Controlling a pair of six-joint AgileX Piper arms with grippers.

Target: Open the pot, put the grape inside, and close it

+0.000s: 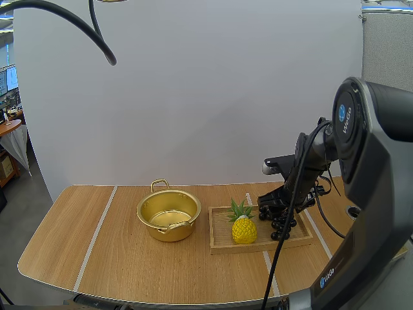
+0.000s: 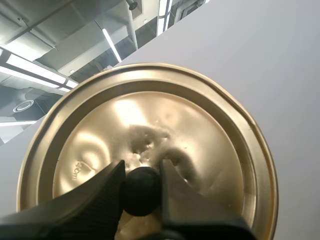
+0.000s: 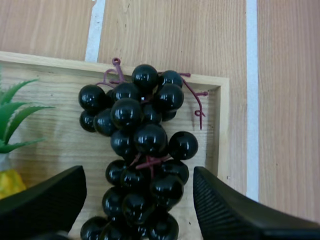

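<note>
Grapes [image 3: 142, 145] lie at the right end of the wooden tray [image 1: 222, 242] beside a pineapple [image 1: 244, 227], my right gripper [image 3: 137, 192] spread wide over them, open pot [image 1: 169, 216] just left of the tray, my left gripper [image 2: 142, 186] pinching the lid [image 2: 150, 120] by its knob [image 2: 142, 192].

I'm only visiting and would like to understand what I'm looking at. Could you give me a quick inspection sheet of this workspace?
Surface: wooden table with pale stripes.
Job's things: gold pot with its lid off, on the table beside the tray; lid held in the air; black grapes lying on the tray.
Clutter: toy pineapple on the tray, next to the grapes.
Grippers: left gripper shut on the lid's black knob; right gripper open, one finger on either side of the grapes.
Cables: nothing seen lying on the table.
Surroundings: white screen behind the table.
</note>
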